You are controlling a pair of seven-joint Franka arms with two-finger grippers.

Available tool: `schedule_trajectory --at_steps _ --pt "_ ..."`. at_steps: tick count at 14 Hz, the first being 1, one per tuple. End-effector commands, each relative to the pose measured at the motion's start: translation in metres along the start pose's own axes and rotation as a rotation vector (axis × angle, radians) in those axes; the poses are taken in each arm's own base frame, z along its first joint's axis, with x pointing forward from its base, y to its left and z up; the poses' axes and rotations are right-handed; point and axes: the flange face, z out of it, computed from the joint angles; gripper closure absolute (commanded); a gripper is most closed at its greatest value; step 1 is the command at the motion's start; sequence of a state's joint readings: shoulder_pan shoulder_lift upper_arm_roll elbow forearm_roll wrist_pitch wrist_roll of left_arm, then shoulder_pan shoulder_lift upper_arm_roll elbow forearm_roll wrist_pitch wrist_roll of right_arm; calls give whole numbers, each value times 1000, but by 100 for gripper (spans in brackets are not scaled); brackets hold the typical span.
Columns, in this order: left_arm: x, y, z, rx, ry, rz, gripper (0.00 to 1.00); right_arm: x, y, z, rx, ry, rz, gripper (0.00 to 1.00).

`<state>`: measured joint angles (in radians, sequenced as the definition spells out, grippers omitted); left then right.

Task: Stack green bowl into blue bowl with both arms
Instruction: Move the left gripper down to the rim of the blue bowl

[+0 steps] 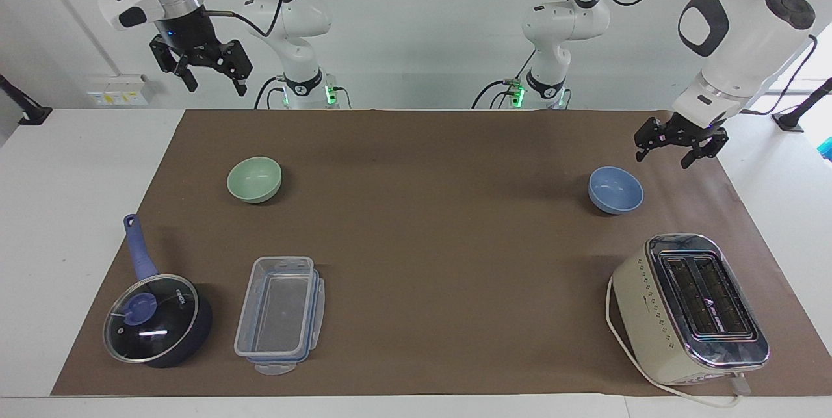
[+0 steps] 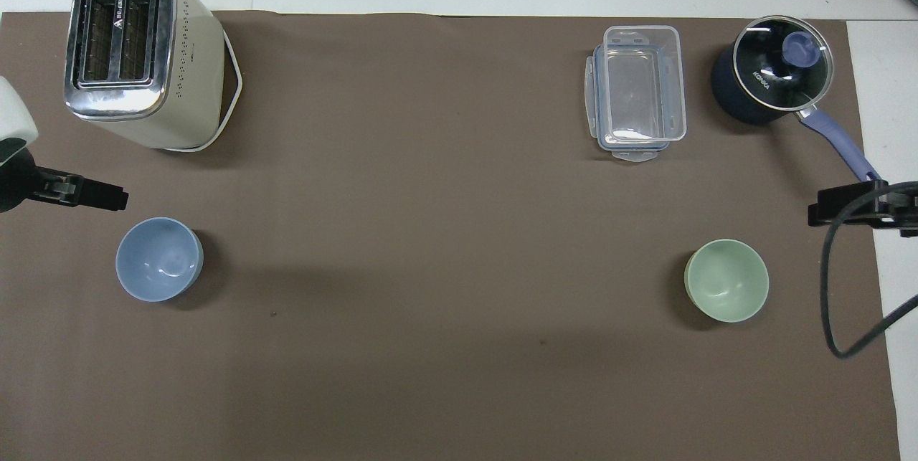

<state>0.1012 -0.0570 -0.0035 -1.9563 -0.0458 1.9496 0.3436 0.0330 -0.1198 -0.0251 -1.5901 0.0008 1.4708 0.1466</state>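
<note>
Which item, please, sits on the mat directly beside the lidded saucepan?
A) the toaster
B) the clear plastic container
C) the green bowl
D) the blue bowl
B: the clear plastic container lies right next to the lidded saucepan at the right arm's end of the brown mat, farther from the robots than the green bowl.

1. The blue bowl (image 1: pixel 615 190) sits toward the left arm's end of the surface (image 1: pixel 442 223), nearer the robots than the toaster (image 1: pixel 689 307);
2. the green bowl (image 1: pixel 254 179) sits toward the right arm's end, nearer than the saucepan (image 1: pixel 156 319) and container (image 1: pixel 281 314).
</note>
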Motion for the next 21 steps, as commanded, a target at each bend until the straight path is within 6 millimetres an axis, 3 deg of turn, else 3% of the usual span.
schedule_trajectory --at_steps 1,2,5,14,17,19,21 --pt "-15 -20 37 10 59 -21 0 1 1 -3 23 -3 -22 0" --pt "-16 -34 48 15 70 -47 0 1 1 -3 23 -3 -22 0" --pt "-17 -51 91 -53 68 -98 0 1 1 -3 23 -3 -22 0" --pt "-69 -57 161 -114 51 -217 3 1 1 -3 23 -5 -22 0" --pt "-76 -56 165 -138 45 -241 28 1 1 -3 23 -5 -22 0" --pt "-77 -57 165 -155 46 -260 66 1 1 -3 23 -3 -22 0" --pt "-80 -57 165 -167 28 -260 91 1 1 -3 23 -5 -22 0"
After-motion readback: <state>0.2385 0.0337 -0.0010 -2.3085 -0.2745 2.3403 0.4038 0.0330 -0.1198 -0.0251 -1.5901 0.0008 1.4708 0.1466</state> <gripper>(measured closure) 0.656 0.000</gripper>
